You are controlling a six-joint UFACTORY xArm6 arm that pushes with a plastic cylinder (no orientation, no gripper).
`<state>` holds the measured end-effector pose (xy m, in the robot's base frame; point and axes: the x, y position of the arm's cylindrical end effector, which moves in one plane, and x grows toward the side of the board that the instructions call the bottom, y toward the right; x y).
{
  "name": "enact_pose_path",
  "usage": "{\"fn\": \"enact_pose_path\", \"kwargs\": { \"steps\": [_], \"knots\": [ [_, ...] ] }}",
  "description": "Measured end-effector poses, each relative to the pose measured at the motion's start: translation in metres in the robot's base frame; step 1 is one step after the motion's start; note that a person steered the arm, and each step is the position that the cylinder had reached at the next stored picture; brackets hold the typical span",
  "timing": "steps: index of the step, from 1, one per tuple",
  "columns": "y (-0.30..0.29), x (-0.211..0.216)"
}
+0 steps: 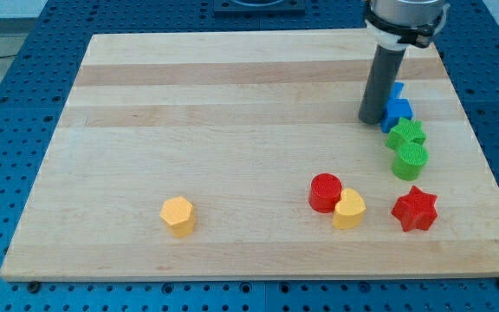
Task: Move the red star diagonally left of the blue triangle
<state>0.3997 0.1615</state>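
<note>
The red star (414,209) lies near the board's right edge, toward the view's bottom. The blue triangle (397,89) sits at the upper right, mostly hidden behind my rod. A blue cube-like block (397,111) lies just below it. My tip (370,119) rests on the board right beside the left side of that lower blue block, well above the red star.
A green star-like block (405,134) and a green cylinder (411,160) form a column between the blue blocks and the red star. A red cylinder (325,191) and a yellow block (349,209) touch left of the star. A yellow hexagon (178,216) lies at the lower left.
</note>
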Motion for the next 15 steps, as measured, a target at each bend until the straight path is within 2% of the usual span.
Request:
{"fn": "enact_pose_path", "kwargs": {
  "steps": [2, 6, 9, 12, 13, 15],
  "knots": [
    [-0.008, 0.004],
    [-0.04, 0.129],
    [-0.06, 0.181],
    [0.078, 0.195],
    [0.075, 0.179],
    [-0.01, 0.162]
  ]
}}
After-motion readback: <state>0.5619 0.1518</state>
